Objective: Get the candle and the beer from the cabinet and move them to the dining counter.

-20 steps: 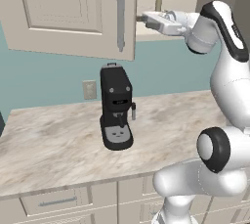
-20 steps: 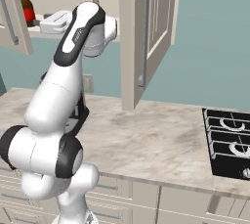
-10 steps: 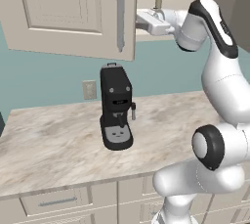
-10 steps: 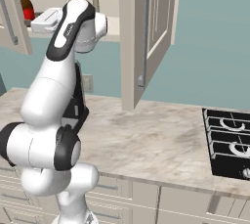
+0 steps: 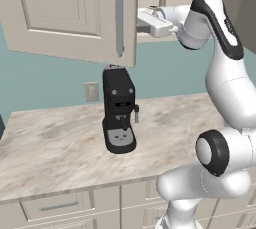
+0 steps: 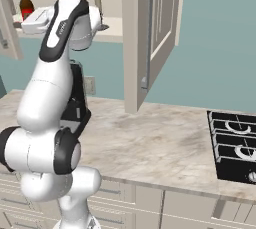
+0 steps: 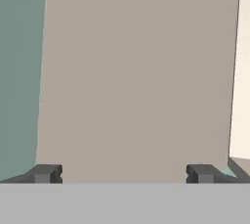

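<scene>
One beer, one candle.

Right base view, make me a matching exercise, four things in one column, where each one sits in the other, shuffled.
Things:
1. beer
2. candle
3. coffee machine
4. stove burners

Places:
A. on the worktop, below the open left door
B. set into the worktop at the far right
C. cabinet shelf, far left, beyond the arm
D. cabinet shelf, right of the arm's upper link

Pairs: 1-C, 2-D, 3-A, 4-B
</scene>
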